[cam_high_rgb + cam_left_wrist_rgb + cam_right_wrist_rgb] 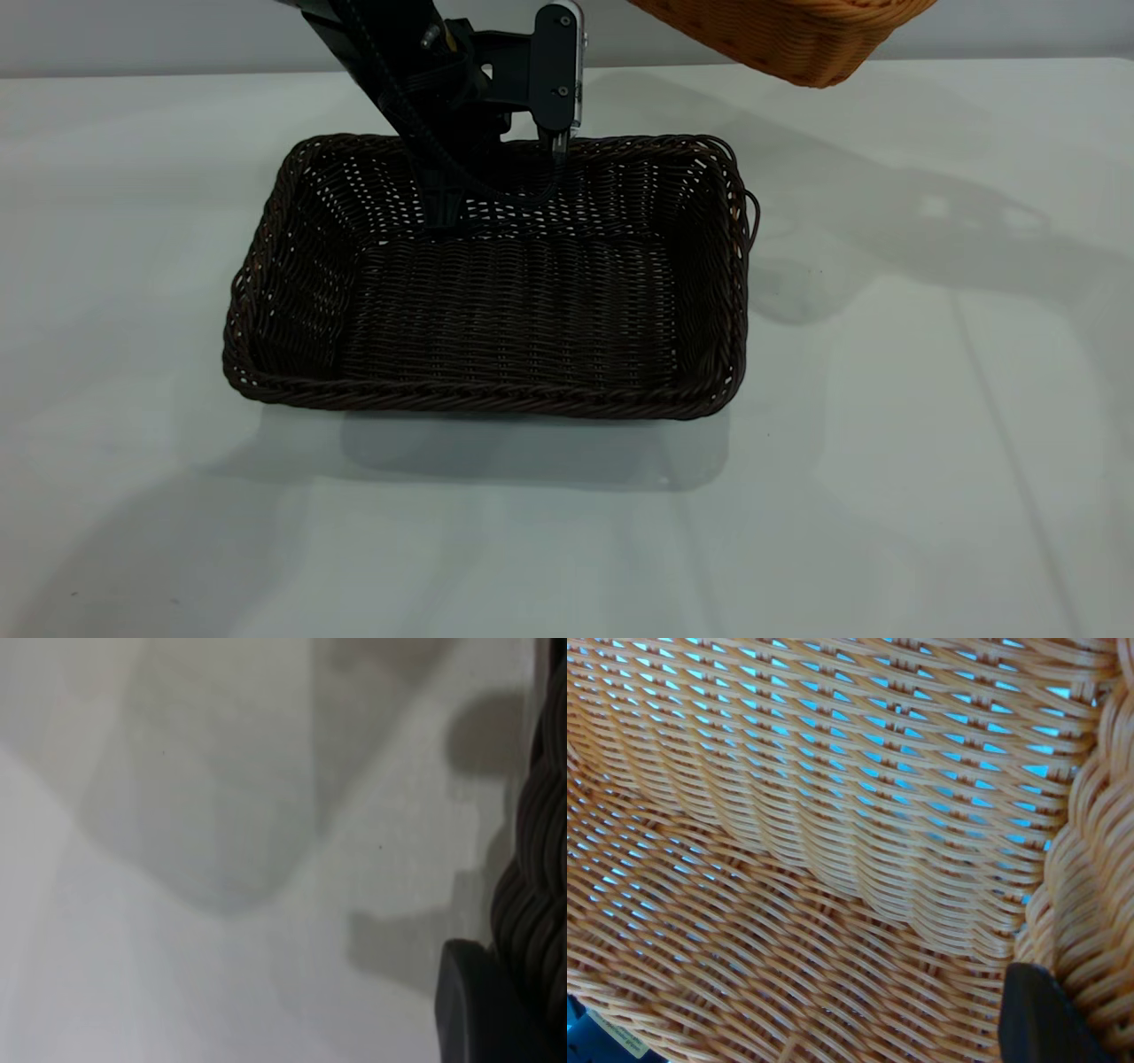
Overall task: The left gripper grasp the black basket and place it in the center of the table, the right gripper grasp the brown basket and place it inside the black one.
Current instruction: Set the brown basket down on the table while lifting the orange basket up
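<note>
dark woven black basket (496,328) flat on table (886,443); orange-brown brown basket (788,31) aloft.

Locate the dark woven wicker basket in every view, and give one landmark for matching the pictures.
Exterior view: the dark brown-black rectangular woven wicker basket sits mid-frame on the pale grey-white tabletop.
Left wrist view: only a strip of its braided rim shows at the right edge.
Right wrist view: not in it; the orange-brown woven wicker basket fills the picture.
Shared landmark: the dark basket's braided rim where the left gripper meets it.
</note>
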Action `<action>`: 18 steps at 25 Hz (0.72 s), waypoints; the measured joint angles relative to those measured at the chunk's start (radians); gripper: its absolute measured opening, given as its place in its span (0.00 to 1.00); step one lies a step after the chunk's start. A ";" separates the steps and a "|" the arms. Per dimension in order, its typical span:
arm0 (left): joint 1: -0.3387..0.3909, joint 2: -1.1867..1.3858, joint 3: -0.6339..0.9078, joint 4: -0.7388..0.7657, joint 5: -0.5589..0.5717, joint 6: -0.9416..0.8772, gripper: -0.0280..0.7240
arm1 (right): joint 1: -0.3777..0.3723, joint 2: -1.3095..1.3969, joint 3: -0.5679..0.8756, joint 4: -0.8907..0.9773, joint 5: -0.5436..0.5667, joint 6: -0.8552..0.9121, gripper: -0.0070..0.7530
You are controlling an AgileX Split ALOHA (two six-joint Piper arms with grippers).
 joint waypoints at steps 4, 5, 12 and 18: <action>-0.003 0.002 0.000 0.010 -0.013 -0.031 0.28 | 0.000 0.000 0.000 0.000 0.000 -0.009 0.09; -0.005 0.005 0.000 0.010 -0.020 -0.036 0.32 | 0.000 0.000 0.000 0.000 0.000 -0.011 0.09; -0.031 -0.068 0.007 0.009 -0.003 -0.104 0.56 | -0.003 0.000 0.000 0.001 -0.092 -0.002 0.10; -0.031 -0.236 0.007 0.009 0.190 -0.120 0.58 | -0.032 0.000 0.000 0.007 -0.152 0.014 0.10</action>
